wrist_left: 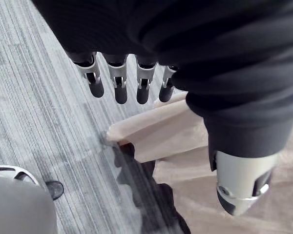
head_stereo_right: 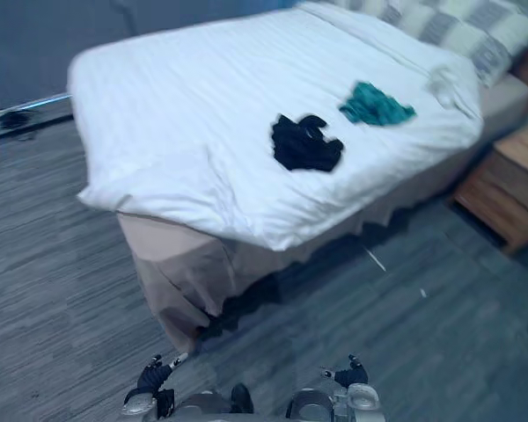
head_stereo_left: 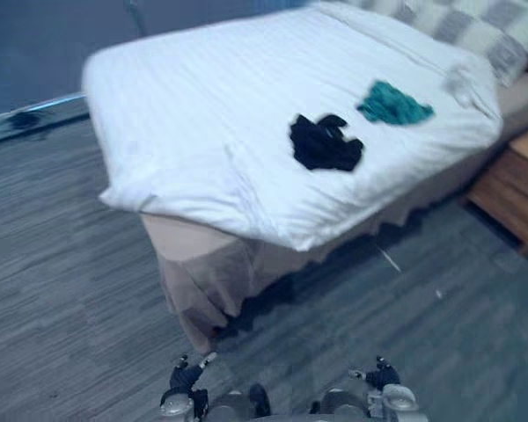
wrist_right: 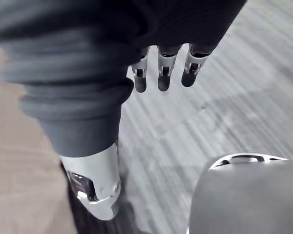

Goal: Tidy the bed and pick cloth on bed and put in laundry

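A crumpled black cloth (head_stereo_left: 326, 143) lies on the white duvet (head_stereo_left: 185, 105) near the middle of the bed. A teal cloth (head_stereo_left: 394, 104) lies a little further back and to the right of it. My left hand (head_stereo_left: 187, 380) hangs low over the floor, close to the bed's near corner. Its fingers (wrist_left: 119, 83) are straight and empty. My right hand (head_stereo_left: 383, 376) hangs at the same height to the right, its fingers (wrist_right: 161, 73) also relaxed and holding nothing.
A beige bed skirt (head_stereo_left: 202, 272) hangs under the duvet at the near corner. Patterned pillows (head_stereo_left: 475, 22) are at the far right, with a small white bundle (head_stereo_left: 460, 81) before them. A wooden nightstand (head_stereo_left: 519, 185) stands right of the bed. Grey wood-look planks cover the floor.
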{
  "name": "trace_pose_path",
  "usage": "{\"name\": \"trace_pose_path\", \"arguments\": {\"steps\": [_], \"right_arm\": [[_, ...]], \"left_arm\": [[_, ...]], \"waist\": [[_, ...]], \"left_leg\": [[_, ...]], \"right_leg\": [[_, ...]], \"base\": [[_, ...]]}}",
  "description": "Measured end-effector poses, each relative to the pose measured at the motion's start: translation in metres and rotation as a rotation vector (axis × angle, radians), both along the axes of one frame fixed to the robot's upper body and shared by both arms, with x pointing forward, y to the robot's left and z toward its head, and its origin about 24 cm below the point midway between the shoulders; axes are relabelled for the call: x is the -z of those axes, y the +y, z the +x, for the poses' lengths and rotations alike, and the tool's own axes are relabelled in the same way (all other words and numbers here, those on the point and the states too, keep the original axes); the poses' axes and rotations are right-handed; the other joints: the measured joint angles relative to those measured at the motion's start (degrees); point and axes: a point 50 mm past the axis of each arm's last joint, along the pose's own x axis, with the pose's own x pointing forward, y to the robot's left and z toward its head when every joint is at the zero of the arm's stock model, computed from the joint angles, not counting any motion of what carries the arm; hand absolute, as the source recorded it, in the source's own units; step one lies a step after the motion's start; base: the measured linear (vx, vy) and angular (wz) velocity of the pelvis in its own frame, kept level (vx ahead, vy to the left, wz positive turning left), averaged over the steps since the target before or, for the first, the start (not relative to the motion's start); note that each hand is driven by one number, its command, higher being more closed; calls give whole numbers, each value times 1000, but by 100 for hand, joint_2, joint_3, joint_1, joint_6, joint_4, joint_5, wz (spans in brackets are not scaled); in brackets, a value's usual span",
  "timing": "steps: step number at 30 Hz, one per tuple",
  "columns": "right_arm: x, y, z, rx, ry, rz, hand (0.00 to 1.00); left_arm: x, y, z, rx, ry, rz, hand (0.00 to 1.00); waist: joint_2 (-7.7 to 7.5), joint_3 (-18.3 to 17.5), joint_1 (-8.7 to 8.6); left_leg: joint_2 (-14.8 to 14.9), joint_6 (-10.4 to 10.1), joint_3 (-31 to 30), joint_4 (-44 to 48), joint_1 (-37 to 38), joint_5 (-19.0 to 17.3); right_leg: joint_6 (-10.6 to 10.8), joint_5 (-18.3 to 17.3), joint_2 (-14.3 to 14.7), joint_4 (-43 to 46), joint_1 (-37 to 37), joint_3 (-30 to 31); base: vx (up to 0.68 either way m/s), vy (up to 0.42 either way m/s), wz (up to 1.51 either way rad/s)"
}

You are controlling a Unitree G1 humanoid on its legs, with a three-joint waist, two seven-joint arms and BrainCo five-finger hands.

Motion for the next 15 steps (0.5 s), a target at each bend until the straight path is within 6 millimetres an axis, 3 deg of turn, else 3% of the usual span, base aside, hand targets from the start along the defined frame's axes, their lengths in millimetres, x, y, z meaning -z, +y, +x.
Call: {"name": "trace_pose_path", "arguments": {"steps": [2, 4, 5, 7, 9, 12, 14, 15], "right_arm": [[3, 3, -7, 51, 18, 29, 0], [8, 15, -15, 74, 42, 72, 0], [9, 14, -15, 92, 45, 81, 0], [7, -4, -21, 119, 51, 39, 0], [7, -8, -23, 136, 55, 38, 0], [8, -9, -30, 152, 69, 38, 0], [9, -12, -35, 161, 79, 30, 0], [9, -12, -39, 162, 85, 29, 0]], "left_arm": [[-1, 4, 1, -2, -3, 10, 0], [-2, 15, -4, -3, 7, 39, 0], [0, 13, -5, -3, 22, 34, 0], [5, -5, -12, 10, 45, -20, 0], [6, -10, -12, 11, 46, -37, 0], [2, -5, -4, -8, 15, -30, 0], [-12, 8, 18, -17, -90, 17, 0], [-30, 25, 38, -6, -196, 78, 0]], "waist": [[-162, -99, 39], [-546, -279, 52], [-385, -264, 33], [62, -439, 15], [186, -459, 5], [195, -458, -44], [150, -431, -114], [160, -424, -114]], "left_leg": [[21, -267, -467, -88, 47, -18], [-90, -544, -723, -81, 120, -115], [51, -685, -836, -77, 199, -165], [572, -968, -600, -181, 183, -162], [819, -1113, -634, -326, 212, -69], [1043, -1265, -648, -477, 299, 49], [1098, -1302, -656, -491, 267, 107], [1113, -1302, -664, -521, 256, 107]], "right_leg": [[158, 563, -127, -1472, -86, 804], [212, 1759, -323, -2068, -90, 924], [154, 1748, -220, -1871, -46, 789], [-86, 1801, 185, -2369, 236, 432], [-225, 1831, 433, -2552, 334, 312], [-387, 1775, 645, -2626, 446, 140], [-428, 1750, 675, -2639, 454, 23], [-451, 1765, 694, -2673, 451, 8]], "base": [[328, -377, 145], [307, -420, 89], [216, -339, 56], [272, -372, 39], [167, -250, 18], [121, -195, 22], [35, -81, 27], [-5, -21, 9]]}}
